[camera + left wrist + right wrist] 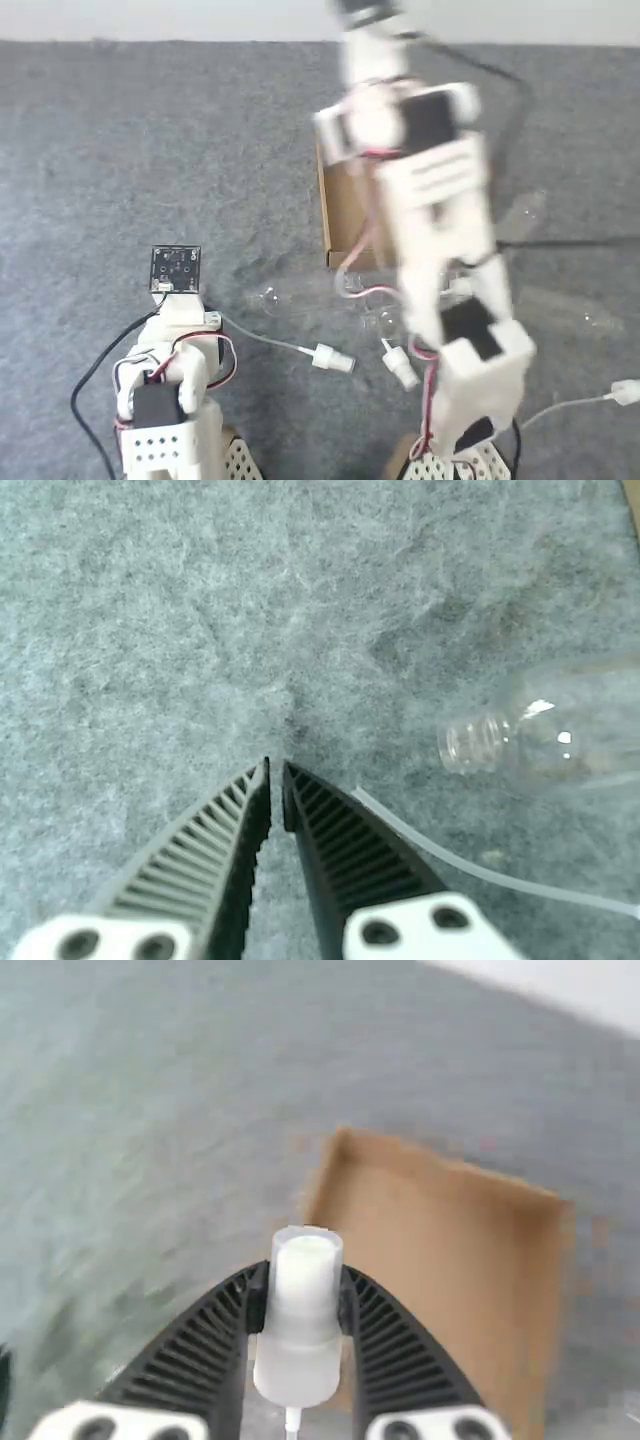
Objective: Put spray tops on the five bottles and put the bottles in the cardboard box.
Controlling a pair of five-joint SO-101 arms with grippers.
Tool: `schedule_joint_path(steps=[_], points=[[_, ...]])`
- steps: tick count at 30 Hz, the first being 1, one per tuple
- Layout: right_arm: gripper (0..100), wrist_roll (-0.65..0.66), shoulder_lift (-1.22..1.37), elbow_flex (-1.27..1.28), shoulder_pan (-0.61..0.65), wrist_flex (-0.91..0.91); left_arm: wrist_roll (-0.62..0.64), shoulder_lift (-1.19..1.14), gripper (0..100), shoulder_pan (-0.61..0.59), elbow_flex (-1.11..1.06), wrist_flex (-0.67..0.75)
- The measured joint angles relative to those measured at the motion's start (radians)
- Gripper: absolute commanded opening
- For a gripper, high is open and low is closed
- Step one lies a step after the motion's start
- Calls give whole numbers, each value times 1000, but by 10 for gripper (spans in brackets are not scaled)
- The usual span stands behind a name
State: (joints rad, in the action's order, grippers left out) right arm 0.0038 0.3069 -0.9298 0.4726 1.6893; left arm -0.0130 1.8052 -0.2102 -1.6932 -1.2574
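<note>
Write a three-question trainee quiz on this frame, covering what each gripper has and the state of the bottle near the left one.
1. Multiple choice: what does the right gripper hold?
A) a clear bottle
B) a spray top
C) nothing

2. True or false: the clear bottle lying near the left gripper already has a top fitted on its neck.

3. Fill in: in the right wrist view, the open container beyond the held item is the ______.

Key
1. B
2. False: its threaded neck is bare.
3. cardboard box
</note>
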Motion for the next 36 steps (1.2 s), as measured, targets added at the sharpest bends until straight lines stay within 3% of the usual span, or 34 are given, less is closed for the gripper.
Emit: schedule_joint_path(steps=[4, 9, 14, 25, 36], points=[[20, 0, 141, -3, 155, -66, 0, 0, 12, 0, 0, 0], [21, -5, 278, -3, 249, -187, 0, 0, 12, 0, 0, 0], [22, -84, 351, -3, 258, -287, 0, 0, 12, 0, 0, 0], [26, -107, 493, -3, 226, -304, 0, 0, 12, 0, 0, 0], [241, -109, 516, -3, 195, -249, 0, 0, 12, 0, 0, 0]])
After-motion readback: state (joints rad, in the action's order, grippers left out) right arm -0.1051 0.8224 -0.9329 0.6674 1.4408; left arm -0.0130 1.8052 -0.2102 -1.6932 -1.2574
